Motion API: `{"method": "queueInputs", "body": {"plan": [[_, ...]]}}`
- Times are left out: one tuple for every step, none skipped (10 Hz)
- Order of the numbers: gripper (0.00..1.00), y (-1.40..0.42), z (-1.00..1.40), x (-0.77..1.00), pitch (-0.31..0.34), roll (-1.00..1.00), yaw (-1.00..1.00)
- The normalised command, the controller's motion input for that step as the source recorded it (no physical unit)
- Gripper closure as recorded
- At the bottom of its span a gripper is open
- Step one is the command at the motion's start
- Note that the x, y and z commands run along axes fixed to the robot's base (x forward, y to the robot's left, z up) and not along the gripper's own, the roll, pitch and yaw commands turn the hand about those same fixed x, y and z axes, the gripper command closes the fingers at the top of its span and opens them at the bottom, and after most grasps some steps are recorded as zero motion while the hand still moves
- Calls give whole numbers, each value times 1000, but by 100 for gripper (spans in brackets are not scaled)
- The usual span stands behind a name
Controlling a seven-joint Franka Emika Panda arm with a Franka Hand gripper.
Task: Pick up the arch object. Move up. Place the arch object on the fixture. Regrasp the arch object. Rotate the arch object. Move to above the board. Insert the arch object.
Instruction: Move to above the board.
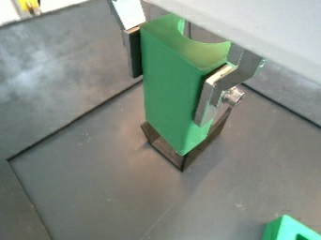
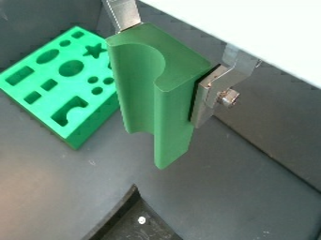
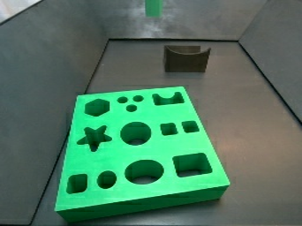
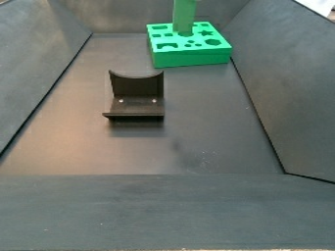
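1. high above the floor of the dark grey bin, the gripper (image 2: pixel 160 80) holds the arch object (image 2: pixel 153 94), a green block with its curved notch running down one side.
2. in both side views only the block's lower end shows at the frame's upper edge (image 3: pixel 153 7) (image 4: pixel 186 20), clear of every surface.
3. the fixture (image 4: pixel 133 97) sits on the floor, apart from the board (image 3: pixel 139 150); in a wrist view a dark piece lies directly beneath the block (image 1: pixel 174 145), probably the fixture.
4. judged step: carrying the piece up and toward the fixture for placing.
5. to do it well: keep the block vertical, centre it over the u-shaped dip, descend slowly, and release only once it rests in the dip.
6. jaws: closed to the block's width, the silver fingers (image 1: pixel 221 89) pressing opposite side faces near its upper end; nothing else is touched.
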Motion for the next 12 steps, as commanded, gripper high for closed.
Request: {"method": "queueInputs", "body": {"plan": [[100, -33, 783, 69, 106, 95, 28], [100, -21, 606, 46, 105, 89, 26], [100, -12, 378, 29, 99, 82, 24], [100, -11, 209, 23, 100, 77, 24], [100, -1000, 165, 7, 85, 1, 1000], [100, -1000, 144, 11, 84, 2, 1000], [100, -1000, 158, 11, 89, 2, 1000], [100, -1000, 158, 17, 90, -5, 1000], [100, -1000, 158, 22, 92, -6, 1000], [100, -1000, 165, 32, 98, -8, 1000], [100, -1000, 167, 43, 101, -10, 1000], [100, -1000, 168, 72, 112, -11, 1000]]}}
